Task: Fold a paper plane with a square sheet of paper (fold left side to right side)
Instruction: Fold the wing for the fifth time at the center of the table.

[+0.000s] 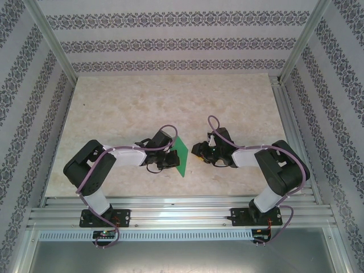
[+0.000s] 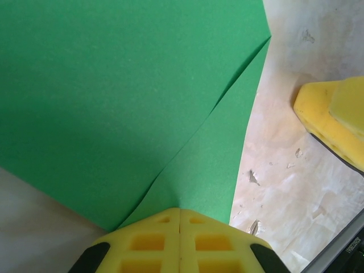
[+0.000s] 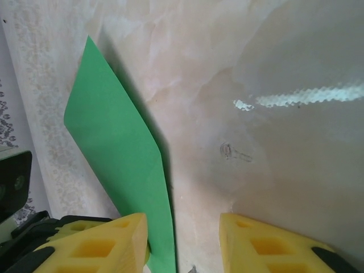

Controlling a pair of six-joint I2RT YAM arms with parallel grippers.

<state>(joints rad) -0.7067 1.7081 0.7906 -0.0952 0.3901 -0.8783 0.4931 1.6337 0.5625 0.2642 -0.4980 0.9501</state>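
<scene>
The square sheet of paper is bright green and lies folded and nearly flat at the table's middle front, between the two grippers. My left gripper is shut on its near corner; in the left wrist view the yellow fingertips press together on the paper, which has a diagonal fold line. My right gripper is open just to the right of it. In the right wrist view the paper lies inside the right gripper's gap, beside its left finger. A paper plane is out of view.
The marbled tabletop stretches back to patterned walls. Aluminium rails carry the arm bases along the near edge. One yellow finger of the right gripper sits close to the paper's right edge. Small scuffs mark the table.
</scene>
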